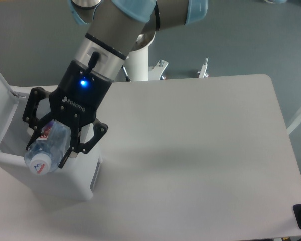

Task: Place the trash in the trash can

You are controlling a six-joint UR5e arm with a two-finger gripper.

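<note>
Camera view from above and in front: the black claw (49, 147) is clenched around a clear water bottle (45, 149), its two linked fingers (34, 108) pressing the bottle's sides while the outer links splay wide. The bottle hangs tilted, its white cap (39, 167) pointing down and toward the viewer, a pink-and-blue label showing near the upper end between the fingers. A blue light glows on the claw's black body, and the grey and silver arm (110, 35) slants up from it to the top edge of the picture.

Claw and bottle sit over the open mouth of the white trash can (60, 175), which stands at the left end of the table; the bottle's cap overlaps the can's near rim. The raised lid (1, 108) leans up at the far left. The inside of the can is mostly hidden by the claw, so the tissue wad cannot be made out.

The white table (200, 160) has rounded corners. Beyond it lies a grey floor (251, 40), with the arm's white pedestal (139, 65) behind the table's far edge.
</note>
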